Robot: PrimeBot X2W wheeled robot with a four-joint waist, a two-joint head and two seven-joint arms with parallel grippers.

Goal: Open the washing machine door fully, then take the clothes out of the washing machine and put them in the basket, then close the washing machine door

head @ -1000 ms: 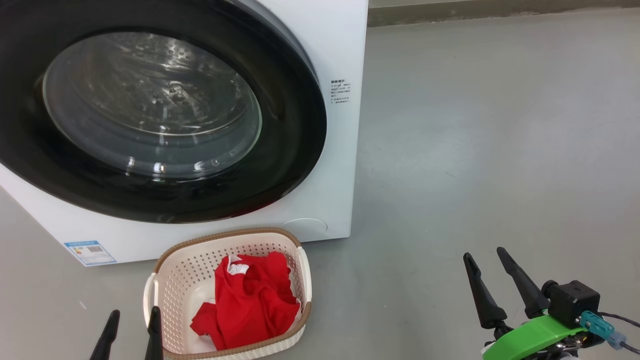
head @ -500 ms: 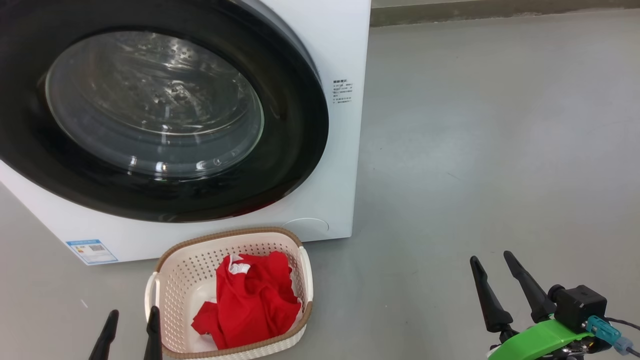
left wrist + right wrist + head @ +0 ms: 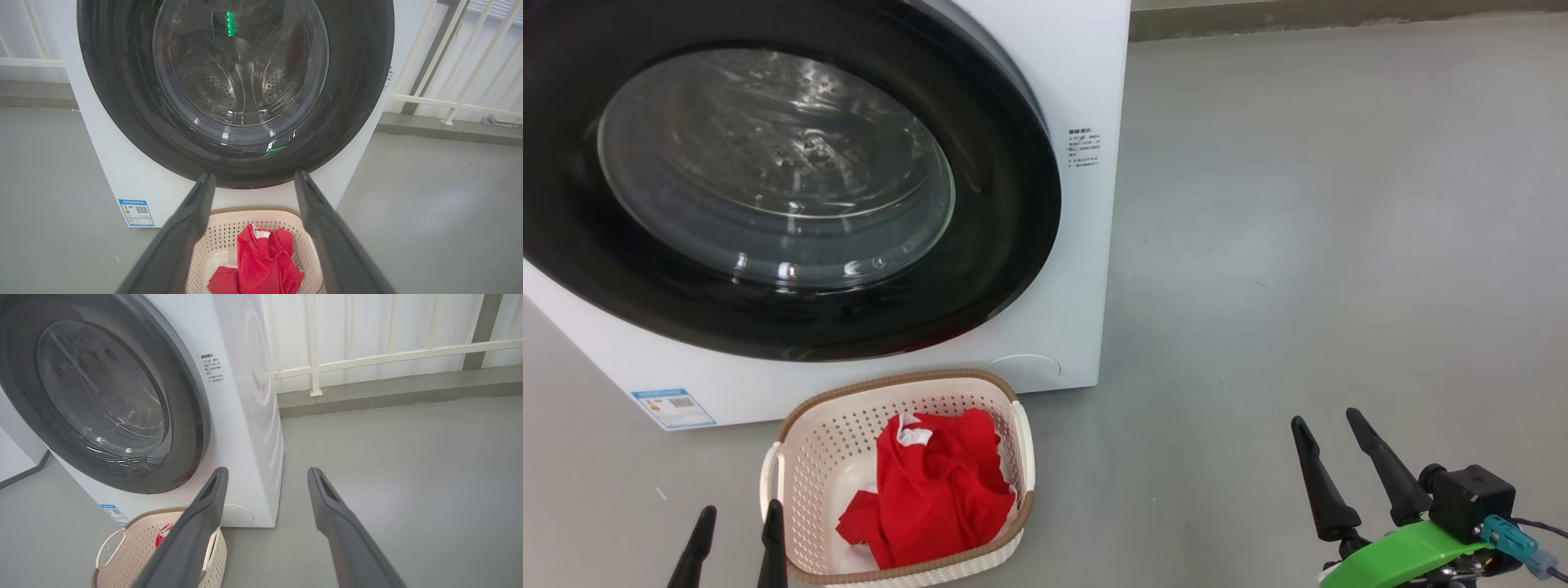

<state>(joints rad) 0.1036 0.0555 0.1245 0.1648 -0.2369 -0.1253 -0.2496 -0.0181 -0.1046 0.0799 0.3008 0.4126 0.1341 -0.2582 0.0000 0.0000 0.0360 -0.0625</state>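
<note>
Door check first: washing machine door (image 3: 1013,204) sits flat against the white front of the washing machine (image 3: 1086,65). The black rim looks flush as far as the head and wrist views show, no gap I can make out. Drum behind the glass looks empty. Clothes (image 3: 939,490) are a red heap inside the basket (image 3: 890,388), which stands on the floor (image 3: 1298,245) just in front of the machine, below the door.

Left gripper (image 3: 741,508) hangs just beside the basket's left handle, fingers spread, nothing between them. Right gripper (image 3: 1325,416) is well off to the right over bare floor, also spread and empty.

Judgement: all three steps look done, so the remaining job is confirming the latch. There's a faint red tint at the door's lower rim in the right wrist view. Can't tell if it's a reflection of the clothes or trapped fabric, so check it before calling this finished.

If a push is needed, put the flat of the fingers on the black rim, not the glass bulge, and go straight in, slowly. Hinge side isn't visible, so pick the contact point with care. Left arm should clear the basket so it doesn't get knocked.
</note>
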